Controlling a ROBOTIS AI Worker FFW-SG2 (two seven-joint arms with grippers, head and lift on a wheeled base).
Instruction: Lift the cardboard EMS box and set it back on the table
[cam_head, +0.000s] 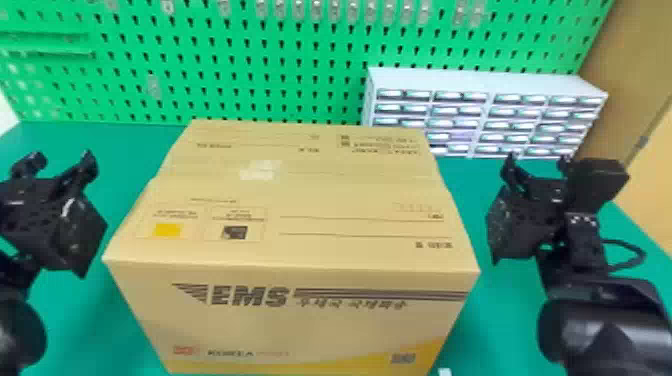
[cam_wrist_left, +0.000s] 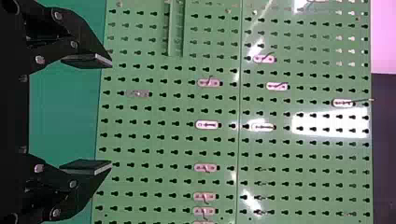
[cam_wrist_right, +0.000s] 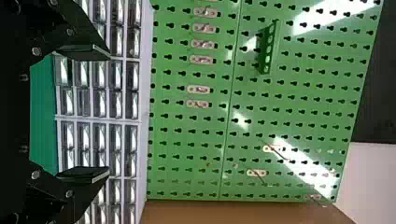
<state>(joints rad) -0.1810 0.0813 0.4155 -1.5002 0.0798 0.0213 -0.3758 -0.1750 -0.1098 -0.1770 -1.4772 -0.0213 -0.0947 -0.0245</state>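
My left pincer and my right pincer are both open wide, with nothing in them. The big EMS box sits on the table between them, and I touch neither side. If one arm pushes first, the box could slide or turn. If I squeeze too softly, it could slip; too hard, and its sides could dent. If one side goes up faster, it could tip. The table is green. Behind it stand a green wall full of holes and some little drawers.
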